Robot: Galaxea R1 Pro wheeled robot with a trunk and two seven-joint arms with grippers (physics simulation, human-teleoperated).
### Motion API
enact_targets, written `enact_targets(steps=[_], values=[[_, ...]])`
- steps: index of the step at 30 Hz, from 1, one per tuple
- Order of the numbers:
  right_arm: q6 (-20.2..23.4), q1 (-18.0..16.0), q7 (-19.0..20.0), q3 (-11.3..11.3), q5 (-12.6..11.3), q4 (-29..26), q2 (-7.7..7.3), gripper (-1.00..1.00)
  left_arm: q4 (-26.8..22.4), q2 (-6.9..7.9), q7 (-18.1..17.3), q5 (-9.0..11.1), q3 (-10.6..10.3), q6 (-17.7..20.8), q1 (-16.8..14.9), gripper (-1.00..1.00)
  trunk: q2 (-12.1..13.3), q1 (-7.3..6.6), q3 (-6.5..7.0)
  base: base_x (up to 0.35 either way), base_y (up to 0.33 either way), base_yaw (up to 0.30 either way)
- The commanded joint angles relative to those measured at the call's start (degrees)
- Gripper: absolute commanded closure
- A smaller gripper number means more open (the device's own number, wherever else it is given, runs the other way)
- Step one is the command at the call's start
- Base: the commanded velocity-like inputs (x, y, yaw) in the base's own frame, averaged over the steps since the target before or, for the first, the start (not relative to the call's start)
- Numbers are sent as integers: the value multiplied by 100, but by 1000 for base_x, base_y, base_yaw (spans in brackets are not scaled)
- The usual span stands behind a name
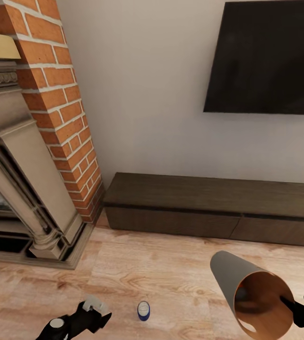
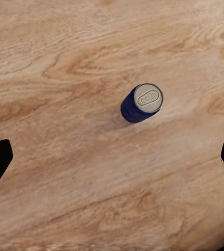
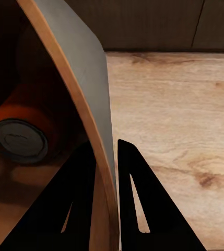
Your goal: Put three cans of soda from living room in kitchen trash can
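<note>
At the near left the left gripper [image 1: 96,315] hangs high above the wood floor [image 1: 170,269] with its fingers spread wide, gripping nothing. Just right of it a blue soda can [image 1: 143,310] stands upright on the boards. To take it cleanly, centre the can between the open fingers, come straight down, and close on its body without tipping it. At the near right the right gripper [image 3: 106,157] pinches the rim of the tilted trash can [image 1: 232,274], which already holds an orange soda can [image 3: 25,128]; keep that bin steady meanwhile
</note>
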Motion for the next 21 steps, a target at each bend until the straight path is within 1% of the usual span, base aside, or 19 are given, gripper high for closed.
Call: enact_targets(steps=[1,4,5,6,8,9,11,12,15,16,17,18,19,21], values=[[110,-7,42,-5,-21,-21,-6,100,-3,-45,0,2,1,134,-16,-100,0,0,1,7,7,0],[327,-11,52,16,-22,-48,-14,100,-5,-117,-2,-3,-2,248,-29,-100,0,0,1,5,5,0],[464,-15,90,28,-20,-96,-30,100,-3,-163,-2,-10,-4,291,-34,-100,0,0,1,2,2,0],[594,-21,200,37,-9,-172,-68,100,2,-194,-2,-14,-5,318,-37,-100,0,0,1,1,2,0],[952,-32,539,41,7,-344,-217,100,15,-226,-1,-18,-7,347,-40,-100,0,0,1,0,0,0],[1058,-37,602,41,9,-384,-265,100,19,-230,-1,-18,-7,351,-40,-100,0,0,1,0,0,0],[1473,-61,759,47,19,-512,-505,100,27,-236,0,-16,-7,353,-40,-100,0,0,1,0,0,0],[1561,-66,782,48,21,-531,-572,100,28,-237,2,-15,-7,352,-39,-100,0,0,1,0,0,0],[2018,-99,849,70,29,-592,-947,100,42,-239,3,-6,-8,327,-36,-100,0,0,1,0,0,0],[2093,-109,857,71,30,-597,-1007,100,42,-239,2,-2,-6,315,-35,-100,0,0,1,0,0,0],[2245,-136,872,89,29,-621,-1131,100,44,-239,-2,3,-5,294,-35,-100,0,0,1,0,0,0],[2326,-147,880,112,29,-639,-1192,100,45,-239,-4,4,-4,286,-34,-100,0,0,1,0,0,0],[2503,-163,890,190,28,-685,-1306,100,39,-239,-6,7,-2,271,-34,-100,0,0,1,0,0,0],[2701,-174,896,301,28,-752,-1414,100,24,-239,-11,10,-1,261,-31,-100,0,0,1,0,0,0]])
